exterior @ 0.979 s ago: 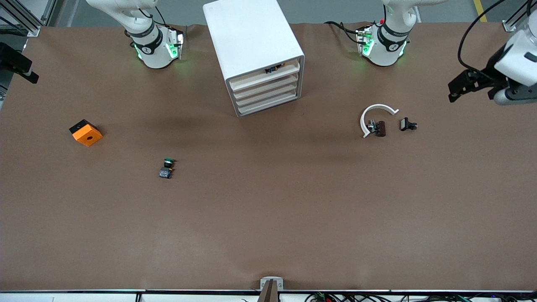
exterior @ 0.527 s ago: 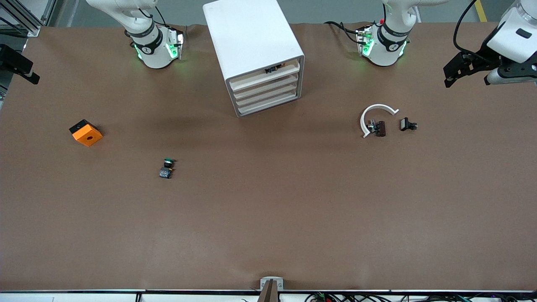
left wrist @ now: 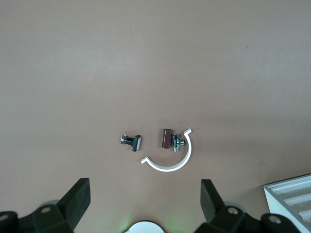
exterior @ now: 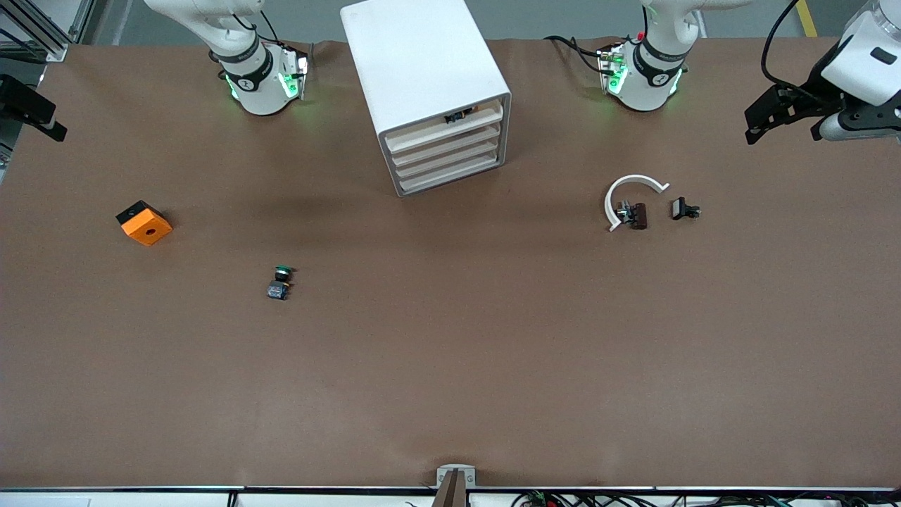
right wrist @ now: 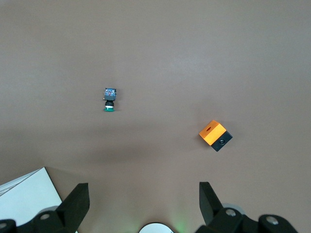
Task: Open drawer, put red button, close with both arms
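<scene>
The white cabinet (exterior: 422, 70) stands between the two arm bases. Its top drawer (exterior: 443, 131) sits level with the three drawers below it. A small dark object with a reddish bit (exterior: 459, 115), apparently the red button, shows in the gap above that drawer's front. My left gripper (exterior: 754, 132) hangs open and empty in the air over the left arm's end of the table; its wrist view (left wrist: 146, 194) shows wide-apart fingers. My right gripper (exterior: 53, 129) is open and empty over the right arm's end (right wrist: 144, 196).
A green-capped button (exterior: 281, 280) and an orange cube (exterior: 144, 223) lie toward the right arm's end. A white C-shaped ring (exterior: 630, 191), a brown part (exterior: 638, 215) and a small black clip (exterior: 684, 209) lie toward the left arm's end.
My left gripper has risen and drawn back toward the table's edge, then held still. The right gripper and the objects have not moved.
</scene>
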You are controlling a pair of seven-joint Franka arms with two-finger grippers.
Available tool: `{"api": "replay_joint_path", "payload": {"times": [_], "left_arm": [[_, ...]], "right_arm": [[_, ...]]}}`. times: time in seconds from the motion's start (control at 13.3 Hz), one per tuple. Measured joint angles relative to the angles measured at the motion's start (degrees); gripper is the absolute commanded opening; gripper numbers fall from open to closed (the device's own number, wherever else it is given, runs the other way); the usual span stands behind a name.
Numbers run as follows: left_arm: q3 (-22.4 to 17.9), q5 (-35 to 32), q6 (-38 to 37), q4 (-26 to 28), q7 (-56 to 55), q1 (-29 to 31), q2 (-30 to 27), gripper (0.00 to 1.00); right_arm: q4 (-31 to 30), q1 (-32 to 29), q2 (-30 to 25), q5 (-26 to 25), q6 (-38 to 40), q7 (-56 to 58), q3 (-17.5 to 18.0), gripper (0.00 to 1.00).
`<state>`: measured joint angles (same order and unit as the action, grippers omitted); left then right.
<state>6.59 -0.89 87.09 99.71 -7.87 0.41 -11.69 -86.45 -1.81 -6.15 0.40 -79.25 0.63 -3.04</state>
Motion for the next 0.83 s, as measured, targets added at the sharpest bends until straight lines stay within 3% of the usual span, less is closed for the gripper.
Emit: {"api": "replay_joint_path", "payload": {"times": [0.83], "left_arm": [[-0.20, -1.55, -1.71, -4.70, -0.01, 0.18, 3.21, 1.00]], "right_arm": [[-1.45, -0.02, -1.13, 0.78, -0.21, -0.56, -0.15, 1.00]]}}
